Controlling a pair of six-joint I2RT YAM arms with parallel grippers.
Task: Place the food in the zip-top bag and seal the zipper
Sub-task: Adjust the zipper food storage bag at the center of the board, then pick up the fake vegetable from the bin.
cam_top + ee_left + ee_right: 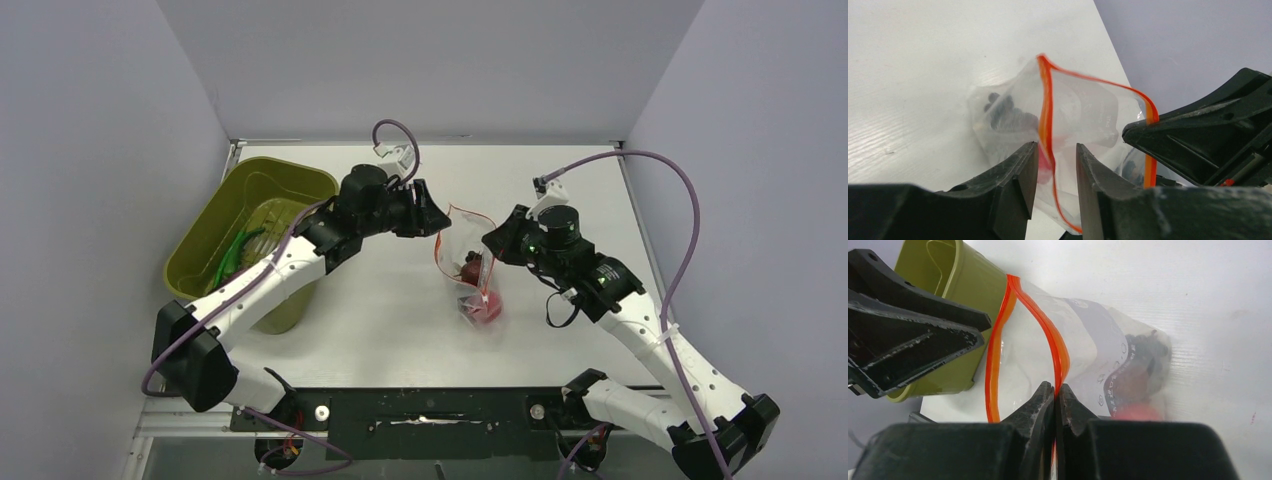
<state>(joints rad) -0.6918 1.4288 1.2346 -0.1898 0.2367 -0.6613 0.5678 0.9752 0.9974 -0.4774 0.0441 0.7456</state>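
Observation:
The clear zip-top bag (468,262) stands on the table with its mouth open and held up. A red round piece (483,307) and a dark piece (470,270) lie inside it. My right gripper (492,243) is shut on the orange-red zipper (1060,352) at the bag's right edge, seen in the right wrist view (1055,390). My left gripper (435,215) is open at the bag's left edge. In the left wrist view (1057,160) the other zipper strip (1046,110) runs between its jaws with a gap on both sides.
The olive-green tub (250,190) stands at the left, under my left arm, with green pieces (235,255) in it. It also shows in the right wrist view (963,285). White walls close in the table on the left, back and right.

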